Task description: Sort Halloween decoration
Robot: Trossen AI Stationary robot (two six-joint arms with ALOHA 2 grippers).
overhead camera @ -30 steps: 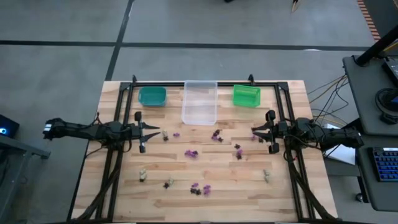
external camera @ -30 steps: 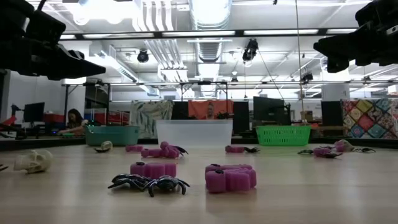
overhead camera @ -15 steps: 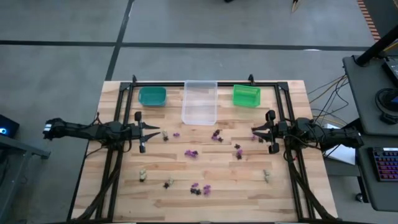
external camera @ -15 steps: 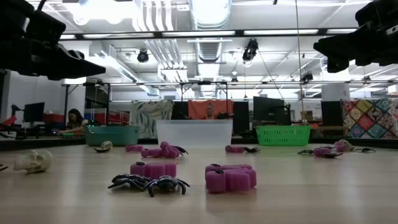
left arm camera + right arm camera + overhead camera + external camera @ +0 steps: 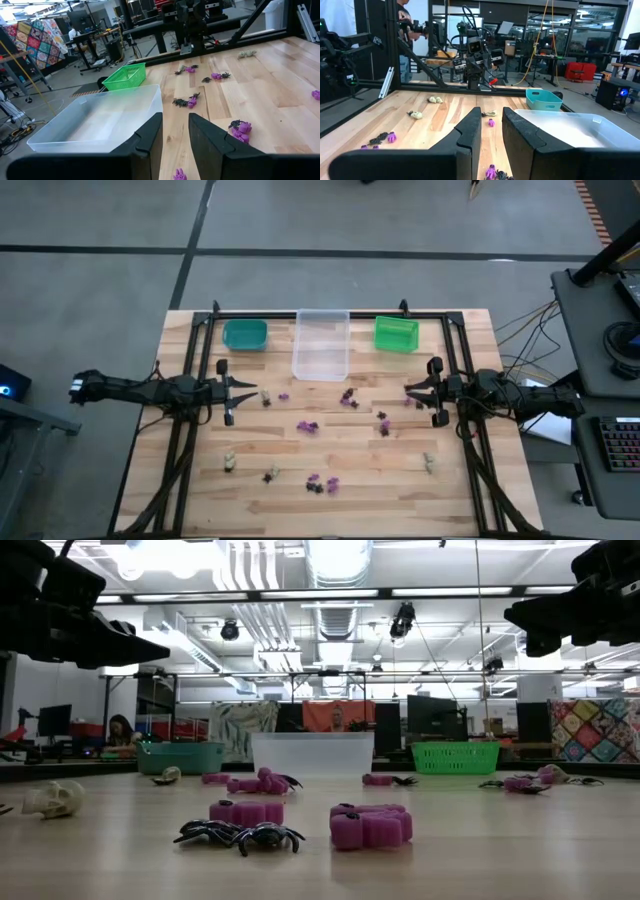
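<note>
Three bins stand in a row along the far edge of the wooden worktop: a teal bin on the left, a larger clear bin in the middle, a green basket-style bin on the right. The clear one shows nothing inside; the other two look empty too.

The Halloween decoration lies loose on the boards in front of the bins: purple, black and pale beige trinkets scattered across the middle and near side, among them a beige skull, black spiders and purple lumps.

The left pincer hovers at the worktop's left side, fingers slightly parted, holding nothing. The right pincer faces it from the right side, also narrowly parted and empty.

Behind lies an open workshop with desks, monitors and a seated person.
</note>
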